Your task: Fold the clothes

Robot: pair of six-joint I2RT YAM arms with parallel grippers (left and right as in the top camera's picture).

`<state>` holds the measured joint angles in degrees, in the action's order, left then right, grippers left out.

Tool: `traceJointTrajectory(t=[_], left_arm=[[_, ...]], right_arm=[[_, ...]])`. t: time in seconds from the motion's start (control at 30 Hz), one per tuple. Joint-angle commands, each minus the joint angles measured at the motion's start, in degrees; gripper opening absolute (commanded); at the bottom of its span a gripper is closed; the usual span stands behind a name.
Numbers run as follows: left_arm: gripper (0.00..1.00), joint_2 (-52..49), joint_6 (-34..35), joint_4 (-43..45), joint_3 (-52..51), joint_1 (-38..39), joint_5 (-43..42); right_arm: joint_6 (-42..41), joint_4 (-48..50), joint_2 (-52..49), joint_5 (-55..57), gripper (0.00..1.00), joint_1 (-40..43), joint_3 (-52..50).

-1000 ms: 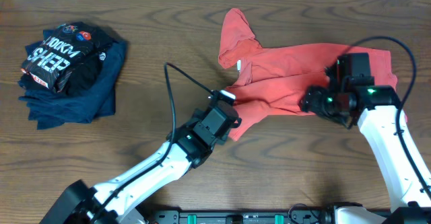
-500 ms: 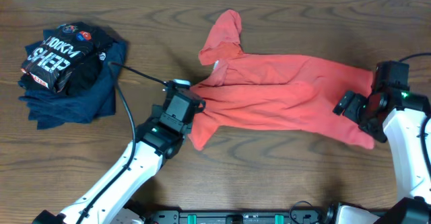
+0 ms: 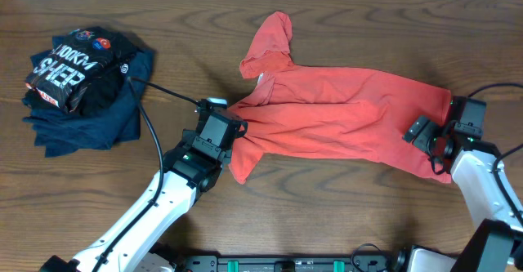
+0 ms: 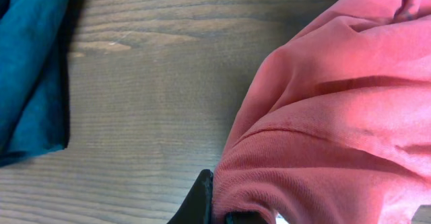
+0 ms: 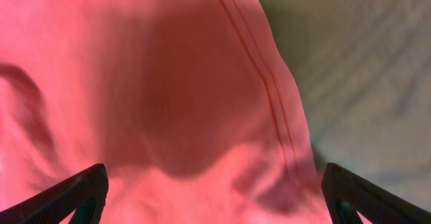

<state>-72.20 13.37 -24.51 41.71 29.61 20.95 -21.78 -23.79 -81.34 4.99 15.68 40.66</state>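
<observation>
The clothes, a coral-red T-shirt (image 3: 335,113), lie stretched sideways across the table, one sleeve (image 3: 274,39) bunched toward the back. My left gripper (image 3: 233,130) is shut on the shirt's left end. In the left wrist view the red cloth (image 4: 337,116) is folded over one black finger (image 4: 202,200) at the bottom edge. My right gripper (image 3: 430,141) stands open over the shirt's right end. In the right wrist view the hem stitching (image 5: 262,76) runs between the two wide-apart fingertips (image 5: 84,190), and the cloth lies loose beneath them.
A black printed shirt (image 3: 69,64) lies on folded navy garments (image 3: 94,121) at the far left; the navy cloth (image 4: 30,69) shows in the left wrist view. A black cable (image 3: 163,92) arcs from the left arm toward that pile. Bare wood (image 3: 343,207) lies in front.
My left gripper pulled the shirt's end to the left, stretching it out. My right gripper moved right, opened and came down over the right end.
</observation>
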Motion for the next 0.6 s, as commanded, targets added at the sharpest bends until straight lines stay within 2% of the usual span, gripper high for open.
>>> traceJointTrajectory(t=[0.0, 0.13, 0.17, 0.2, 0.23, 0.3, 0.43, 0.57], left_arm=[[0.06, 0.39, 2.05, -0.31, 0.15, -0.28, -0.48], [0.06, 0.42, 2.43, -0.33, 0.15, -0.28, -0.85], [0.06, 0.42, 2.43, -0.33, 0.15, -0.28, -0.83], [0.06, 0.42, 2.43, -0.33, 0.15, -0.28, -0.83], [0.06, 0.42, 2.4, -0.35, 0.15, -0.28, -0.83], [0.06, 0.42, 2.4, -0.7, 0.15, -0.28, -0.81], [0.06, 0.42, 2.4, -1.55, 0.15, -0.28, -0.81], [0.06, 0.42, 2.4, -1.6, 0.15, -0.28, -0.79]], right_arm=[[2.78, 1.88, -3.1, 0.24, 0.99, 0.37, -0.39], [3.67, 5.18, -8.72, -3.91, 0.99, 0.39, -0.39], [3.72, 6.16, -10.34, -5.16, 0.96, 0.37, -0.37], [4.57, 6.71, -11.67, -6.38, 0.81, 0.39, -0.37], [5.35, 6.78, -12.44, -7.21, 0.58, 0.39, -0.31], [5.57, 6.67, -12.74, -8.52, 0.01, 0.44, -0.26], [5.53, 6.1, -9.81, -11.28, 0.01, 0.5, 2.03], [3.74, 4.7, -7.52, -8.66, 0.01, 1.16, 8.98]])
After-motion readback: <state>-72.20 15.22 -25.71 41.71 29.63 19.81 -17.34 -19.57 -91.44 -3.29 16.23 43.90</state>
